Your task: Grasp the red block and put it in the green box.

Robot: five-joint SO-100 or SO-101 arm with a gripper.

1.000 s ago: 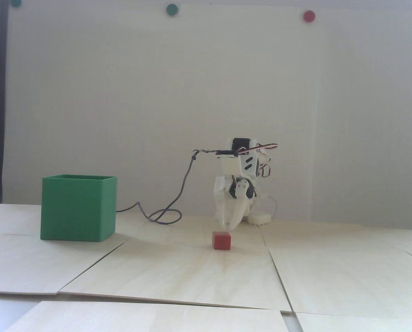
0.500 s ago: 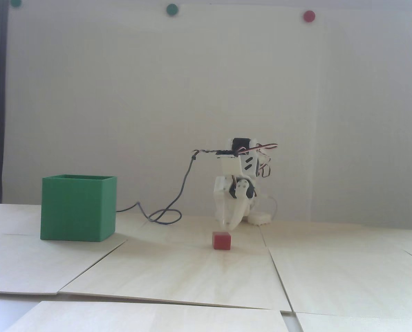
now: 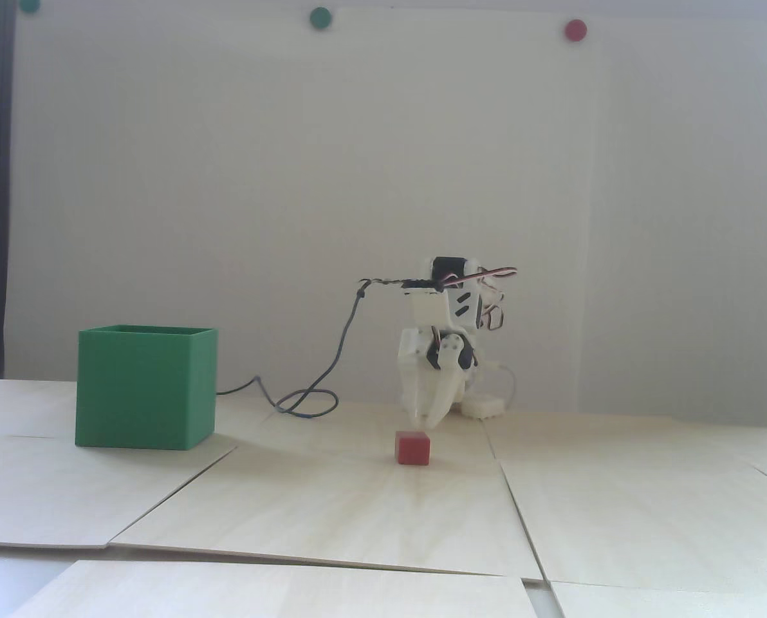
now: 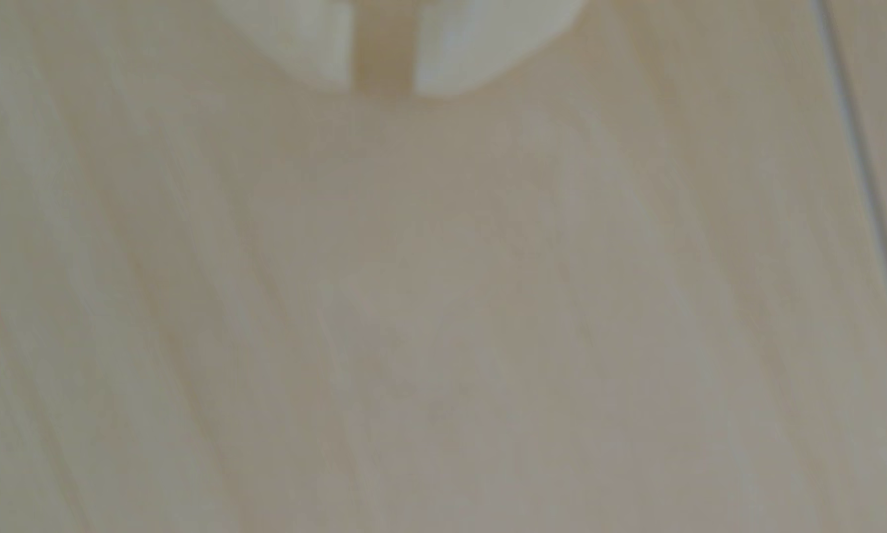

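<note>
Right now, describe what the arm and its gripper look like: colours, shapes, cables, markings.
The arm is white plastic with black motor blocks at its joints. Red, white and dark wires loop beside its top joint, and a dark grey cable trails from it down to the table. The gripper has two white fingers tapering to points; in the wrist view they look like pale blurred slabs with a narrow slot between.

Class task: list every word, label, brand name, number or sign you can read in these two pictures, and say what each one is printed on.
None: no readable text appears in either view.
The green box and red block have plain faces.
The wall dots are plain colour, unmarked.
The arm shows only dark slots, no legible lettering.
The wrist view is blurred: bare wood and the gripper.
</note>
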